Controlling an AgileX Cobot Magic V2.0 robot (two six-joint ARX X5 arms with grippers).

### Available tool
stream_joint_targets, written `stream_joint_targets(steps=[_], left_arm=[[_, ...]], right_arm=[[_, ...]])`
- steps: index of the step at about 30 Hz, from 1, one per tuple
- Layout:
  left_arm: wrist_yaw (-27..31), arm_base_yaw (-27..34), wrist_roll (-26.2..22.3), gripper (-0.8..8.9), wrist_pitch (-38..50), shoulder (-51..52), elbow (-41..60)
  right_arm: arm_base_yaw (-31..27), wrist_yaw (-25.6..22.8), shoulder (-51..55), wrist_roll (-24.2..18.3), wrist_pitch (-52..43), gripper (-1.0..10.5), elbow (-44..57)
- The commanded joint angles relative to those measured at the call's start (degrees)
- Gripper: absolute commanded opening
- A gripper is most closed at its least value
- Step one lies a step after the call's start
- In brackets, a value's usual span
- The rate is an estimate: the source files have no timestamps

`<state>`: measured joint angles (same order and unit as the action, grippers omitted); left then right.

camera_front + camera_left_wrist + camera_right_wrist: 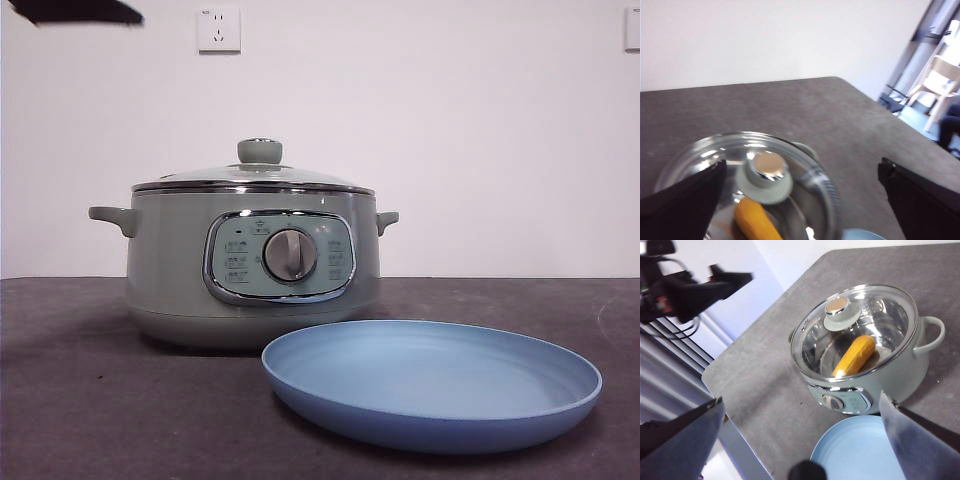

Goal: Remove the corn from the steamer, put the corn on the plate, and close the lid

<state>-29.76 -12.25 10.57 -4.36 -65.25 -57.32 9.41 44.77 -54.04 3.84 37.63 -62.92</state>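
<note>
The sage-green steamer [170,260] stands on the dark table with the glass lid [250,178] closed on it. The yellow-orange corn [855,356] lies inside the pot under the lid, and also shows in the left wrist view [755,220]. The empty light-blue plate [430,385] sits on the table in front of the steamer. My left gripper [802,167] is open, above the lid [705,150] and apart from it. My right gripper [801,400] is open and empty, high above the steamer [905,375] and plate [860,452].
A black arm tip [75,12] shows at the top left corner of the front view. The other arm [690,287] shows beyond the table's edge in the right wrist view. A white wall with a socket [219,29] is behind the table.
</note>
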Motion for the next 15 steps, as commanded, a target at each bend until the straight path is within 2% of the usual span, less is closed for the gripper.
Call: stream_joint_targets(steps=[1, 6, 15], left_arm=[[4.0, -2.5, -0.1, 5.56, 4.5, -4.1, -0.4], [7.8, -6.0, -3.1, 5.56, 5.1, -12.7, -5.5], [17.4, -10.9, -11.3, 5.55, 1.8, -26.0, -14.6]], right_arm=[[0.1, -0.3, 0.0, -1.4, 0.9, 5.7, -0.1], [0.1, -3.3, 0.0, -2.5, 2.1, 5.7, -0.1], [0.1, -3.2, 0.0, -2.5, 2.6, 5.7, -0.1]])
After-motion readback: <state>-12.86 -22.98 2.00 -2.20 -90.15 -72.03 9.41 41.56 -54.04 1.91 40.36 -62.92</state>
